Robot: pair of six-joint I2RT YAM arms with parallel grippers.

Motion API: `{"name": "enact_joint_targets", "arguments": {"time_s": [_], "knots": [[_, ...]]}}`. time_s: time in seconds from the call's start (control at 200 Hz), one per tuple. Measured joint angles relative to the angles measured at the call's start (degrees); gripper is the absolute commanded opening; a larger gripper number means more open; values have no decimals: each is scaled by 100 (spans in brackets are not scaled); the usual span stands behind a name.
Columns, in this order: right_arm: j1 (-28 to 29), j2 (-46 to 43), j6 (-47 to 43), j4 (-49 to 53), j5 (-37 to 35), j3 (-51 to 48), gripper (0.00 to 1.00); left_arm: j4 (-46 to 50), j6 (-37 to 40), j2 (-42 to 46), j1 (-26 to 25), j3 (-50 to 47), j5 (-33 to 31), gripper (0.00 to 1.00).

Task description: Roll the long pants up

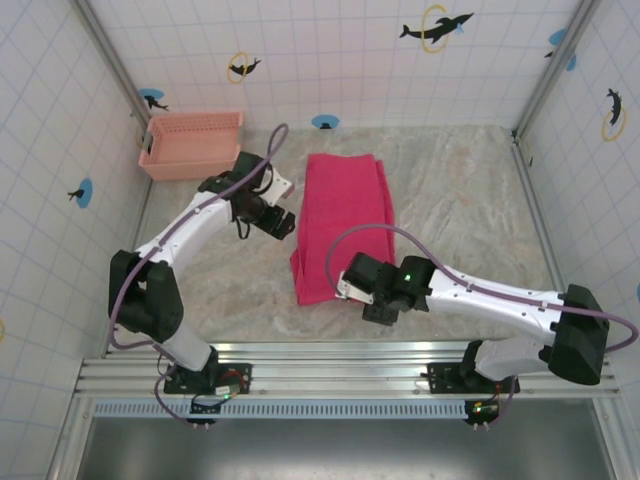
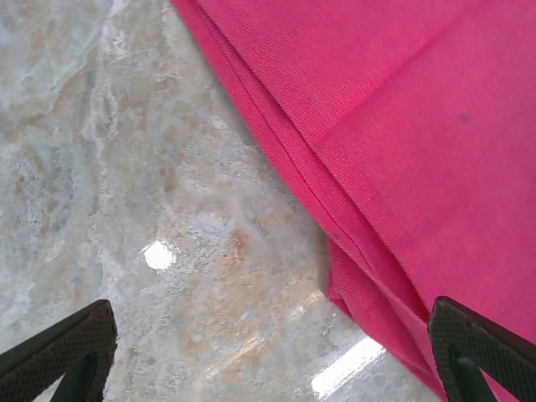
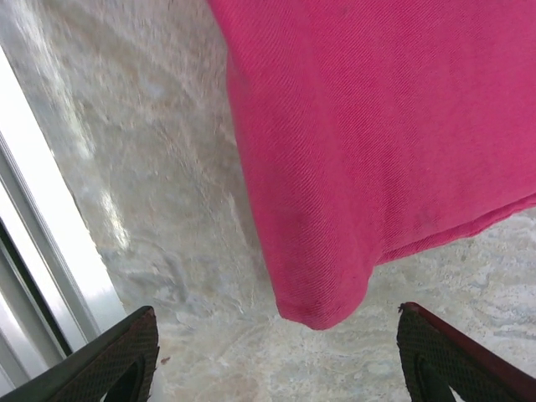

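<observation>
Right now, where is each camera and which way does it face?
Top: above, behind the arms, looking down on table, pants, basket; both arms show.
Left wrist: on left arm, facing the pants' side edge; left gripper shows.
Right wrist: on right arm, facing the pants' near corner; right gripper shows.
Shared: pants and table, all views.

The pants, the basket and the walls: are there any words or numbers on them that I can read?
None: no readable word, number or brand name anywhere.
long pants: plain pink-red cloth, no label showing.
basket: plain pink lattice, no writing.
wall stickers: dolphin pictures, rings and blue dots, no letters.
</observation>
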State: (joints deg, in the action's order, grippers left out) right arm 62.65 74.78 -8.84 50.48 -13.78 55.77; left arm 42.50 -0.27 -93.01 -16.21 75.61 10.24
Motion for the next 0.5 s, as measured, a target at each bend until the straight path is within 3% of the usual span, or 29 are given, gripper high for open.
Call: {"name": "enact_joint_targets", "arguments": {"time_s": [0.16, 0.5], "knots": [[-125, 7, -352, -284, 216, -422, 74, 225, 201, -35, -63, 24, -463, 97], [-157, 542, -452, -1204, 422, -476, 67, 426, 201, -4, -31, -278, -284, 98]]}}
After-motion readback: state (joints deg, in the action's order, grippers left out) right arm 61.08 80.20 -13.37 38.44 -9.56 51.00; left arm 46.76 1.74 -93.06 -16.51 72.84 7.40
